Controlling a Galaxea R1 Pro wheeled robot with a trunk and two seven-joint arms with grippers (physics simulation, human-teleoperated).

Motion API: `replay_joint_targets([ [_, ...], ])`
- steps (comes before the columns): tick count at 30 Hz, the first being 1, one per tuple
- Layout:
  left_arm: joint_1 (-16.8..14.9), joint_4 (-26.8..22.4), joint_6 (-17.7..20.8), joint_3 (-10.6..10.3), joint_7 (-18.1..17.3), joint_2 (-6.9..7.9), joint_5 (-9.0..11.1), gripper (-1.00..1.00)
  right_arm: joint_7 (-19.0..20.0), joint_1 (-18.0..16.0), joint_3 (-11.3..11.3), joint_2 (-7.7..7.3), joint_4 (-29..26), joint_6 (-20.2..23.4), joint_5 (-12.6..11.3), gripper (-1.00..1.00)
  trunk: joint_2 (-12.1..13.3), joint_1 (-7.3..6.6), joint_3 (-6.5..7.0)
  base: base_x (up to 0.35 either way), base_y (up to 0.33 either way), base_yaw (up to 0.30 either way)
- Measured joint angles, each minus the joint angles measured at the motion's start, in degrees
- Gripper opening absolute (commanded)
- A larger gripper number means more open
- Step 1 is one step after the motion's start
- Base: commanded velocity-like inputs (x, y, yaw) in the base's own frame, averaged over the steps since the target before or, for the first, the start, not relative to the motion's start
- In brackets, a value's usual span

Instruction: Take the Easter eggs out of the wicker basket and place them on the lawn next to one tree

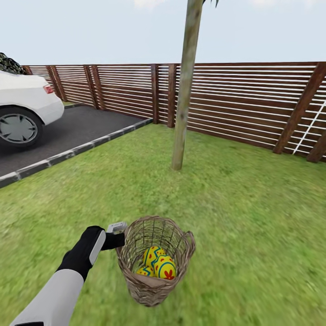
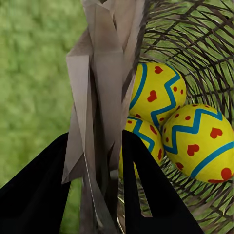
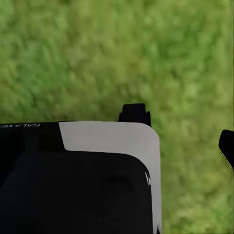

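- Three eggs [image 1: 158, 263] sit bunched together in the bottom of the basket [image 1: 149, 285], all touching; yellow with blue zigzags and red hearts.
- One basket, tilted a bit, held up off the lawn [image 1: 253, 217] near the camera.
- Left gripper [image 1: 118, 235] is at the basket's left rim. From the wrist cam its two fingers [image 2: 146, 195] are closed on the rim, one inside the basket, one outside.
- Right gripper [image 3: 185, 131]: two dark fingertips apart over bare grass, nothing between them, so it looks open and empty.
- One tree [image 1: 183, 104] stands farther back on the lawn, well apart from the basket.
- Behind it one slatted fence [image 1: 244, 99]; off left a driveway [image 1: 77, 129] with one white car [image 1: 25, 106].
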Motion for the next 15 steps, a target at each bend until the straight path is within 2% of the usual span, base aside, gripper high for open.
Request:
replay_joint_targets([
  [5, 0.0, 0.0, 0.0, 0.0, 0.0, -0.04, 0.6, -1.00, 0.0, 0.0, 0.0, 0.07, 0.0, -0.1, 0.0, 1.00, 0.0, 0.00, 0.00, 0.341, 0.000, 0.000],
  [15, 0.0, 0.0, 0.0, 0.0, 0.0, -0.06, 0.2, -1.00, 0.0, 0.0, 0.0, 0.03, -0.1, -0.1, 0.0, 1.00, 0.0, 0.00, 0.00, 0.341, 0.000, 0.000],
])
